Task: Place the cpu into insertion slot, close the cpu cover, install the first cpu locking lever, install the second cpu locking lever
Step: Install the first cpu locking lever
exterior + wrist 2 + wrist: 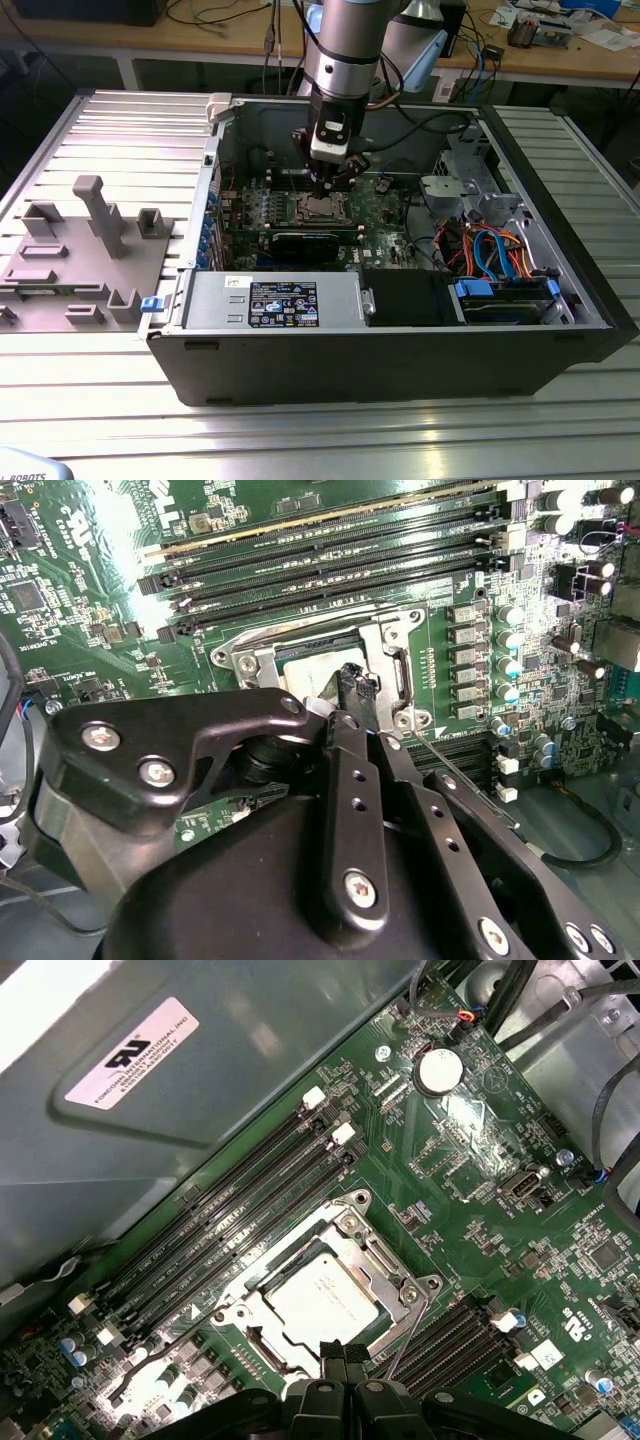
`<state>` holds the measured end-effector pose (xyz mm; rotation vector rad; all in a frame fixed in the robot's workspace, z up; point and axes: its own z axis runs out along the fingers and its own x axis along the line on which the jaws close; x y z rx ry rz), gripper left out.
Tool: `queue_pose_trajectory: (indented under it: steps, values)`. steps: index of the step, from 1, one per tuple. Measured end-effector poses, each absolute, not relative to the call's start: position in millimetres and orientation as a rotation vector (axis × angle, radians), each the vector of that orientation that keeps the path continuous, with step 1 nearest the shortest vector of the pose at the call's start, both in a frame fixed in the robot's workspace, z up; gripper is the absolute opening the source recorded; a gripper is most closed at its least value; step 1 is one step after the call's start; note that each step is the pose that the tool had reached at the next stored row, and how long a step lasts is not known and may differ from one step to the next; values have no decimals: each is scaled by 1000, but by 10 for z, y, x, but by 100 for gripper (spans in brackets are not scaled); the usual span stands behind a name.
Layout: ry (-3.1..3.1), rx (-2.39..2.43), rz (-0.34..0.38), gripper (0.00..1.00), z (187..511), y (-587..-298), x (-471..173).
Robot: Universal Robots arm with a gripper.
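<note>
The cpu (325, 1300), a dull silver square, lies flat in the insertion slot (232, 1316) on the green motherboard (470, 1150). The silvery cpu cover (385, 1258) lies down around it as a frame. A thin wire locking lever (405, 1345) runs out from the socket's corner, right beside my fingers; I cannot tell whether it is latched. My gripper (335, 1351) hovers at the socket's edge with its black fingertips pressed together, nothing visible between them. The second wrist view has the gripper (352, 680) over the cpu (300, 670), the cover (392, 670) and the lever (460, 780). In the exterior view the gripper (328, 188) hangs just above the socket (322, 208).
Long black memory slots (240, 1222) run beside the socket. The grey case wall (200, 1080) rises close behind them. A power supply (275, 300) and bundled cables (490, 250) sit inside the case. A grey parts fixture (90, 250) stands on the exterior view's left.
</note>
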<state>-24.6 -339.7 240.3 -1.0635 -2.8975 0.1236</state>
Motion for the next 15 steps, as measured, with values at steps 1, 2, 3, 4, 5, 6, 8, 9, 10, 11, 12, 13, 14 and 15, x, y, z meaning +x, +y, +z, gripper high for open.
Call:
queue_pose_trajectory:
  steps: [1,2,3,4,5,6,8,9,10,11,12,13,14,15]
  values:
    - [-2898,-1062,124,11,2403,-3397,-246]
    - [-2899,-1060,124,11,2402,-3397,-246]
    - [-2899,-1058,124,11,2403,-3397,-246]
    - [-2900,-1057,124,11,2403,-3397,-246]
    - [-2901,-1056,124,11,2403,-3397,-246]
    - [-2901,-1054,124,11,2403,-3397,-246]
    - [-2903,-1050,124,11,2403,-3397,-246]
    - [-2903,-1049,124,11,2403,-3397,-246]
    - [-2904,-1047,124,11,2403,-3398,-246]
    - [-2904,-1046,124,11,2403,-3397,-246]
    - [-2905,-1044,124,11,2403,-3397,-246]
    - [-2905,-1043,124,11,2403,-3397,-246]
    - [-2906,-1042,124,11,2403,-3397,-246]
    - [-2907,-1040,124,11,2403,-3397,-246]
